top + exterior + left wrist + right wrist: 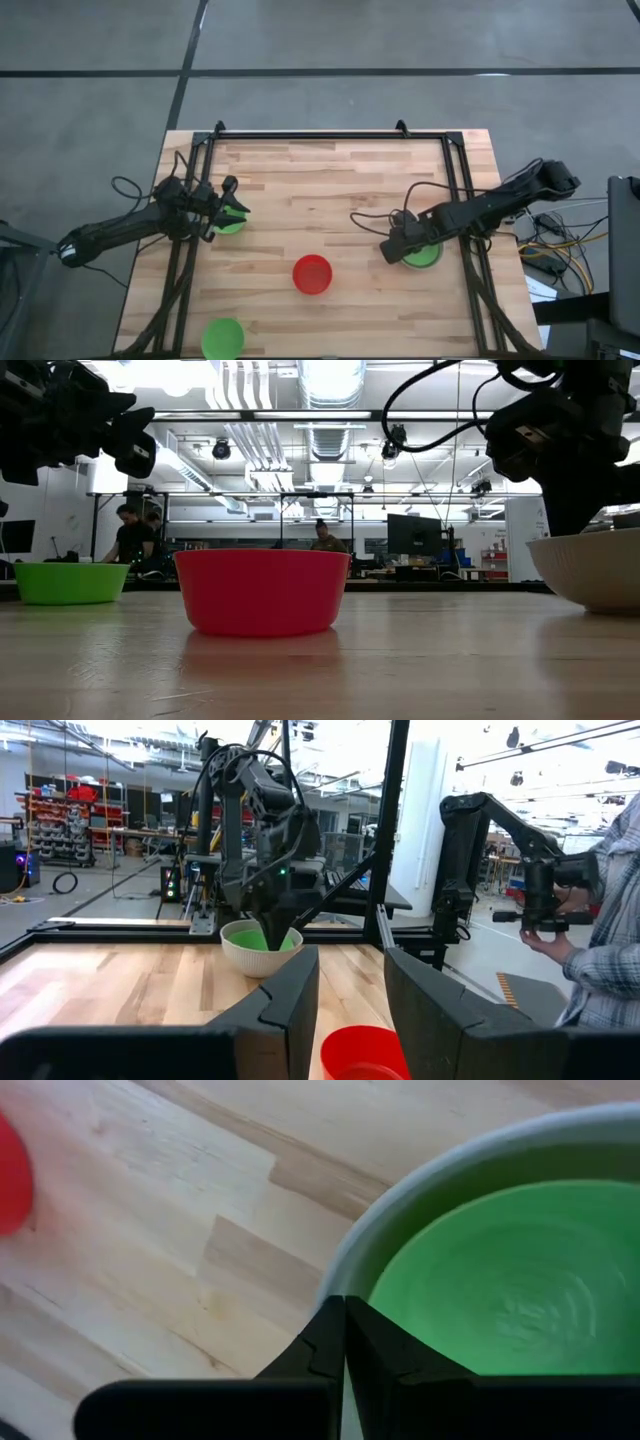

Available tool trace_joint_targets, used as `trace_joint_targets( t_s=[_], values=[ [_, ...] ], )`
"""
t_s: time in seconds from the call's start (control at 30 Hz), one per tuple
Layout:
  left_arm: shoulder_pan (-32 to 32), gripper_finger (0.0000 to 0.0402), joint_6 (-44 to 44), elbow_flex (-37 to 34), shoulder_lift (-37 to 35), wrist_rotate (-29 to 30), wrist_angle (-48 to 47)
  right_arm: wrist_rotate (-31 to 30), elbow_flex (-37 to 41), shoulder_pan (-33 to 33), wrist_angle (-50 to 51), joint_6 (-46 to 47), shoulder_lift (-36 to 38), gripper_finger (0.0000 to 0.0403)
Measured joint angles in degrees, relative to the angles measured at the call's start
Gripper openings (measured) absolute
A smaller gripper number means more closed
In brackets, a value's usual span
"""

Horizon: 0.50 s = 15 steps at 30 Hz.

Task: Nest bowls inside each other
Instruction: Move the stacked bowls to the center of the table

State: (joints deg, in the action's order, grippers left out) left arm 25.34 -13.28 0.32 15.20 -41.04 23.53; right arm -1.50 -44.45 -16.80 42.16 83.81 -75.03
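A pale white bowl (436, 262) stands at the table's right with a green bowl (520, 1280) nested inside it. My right gripper (345, 1308) is shut and points steeply down over the white bowl's left rim (352, 1250). A red bowl (312, 274) stands on its base near the table's middle. A second green bowl (229, 227) sits at the left, partly under my left gripper (240, 209), which hovers above it, open and roughly level, with nothing between its fingers. A third green bowl (222, 338) rests by the near edge. My right gripper's shut fingertips stand right at the white bowl's rim (340, 1275), coming from above with the arm reaching in from the table's right. I cannot tell whether they touch the rim. Nothing shows between the fingers.
A black frame (330, 134) runs along the table's far edge, and rails (466, 210) run down both sides. Bare wood lies between the red bowl and the far edge. Beyond the table people sit at desks (130, 535); a person's hands hold a device (548, 915).
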Motion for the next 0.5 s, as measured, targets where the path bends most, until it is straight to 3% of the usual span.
trace_joint_targets(
  t_s=[0.5],
  values=[
    [0.0,0.0122,0.0,0.0,0.0,0.0,0.0,0.4,-0.4,0.4,-8.8,-0.7,-5.4,0.0009]
  ],
)
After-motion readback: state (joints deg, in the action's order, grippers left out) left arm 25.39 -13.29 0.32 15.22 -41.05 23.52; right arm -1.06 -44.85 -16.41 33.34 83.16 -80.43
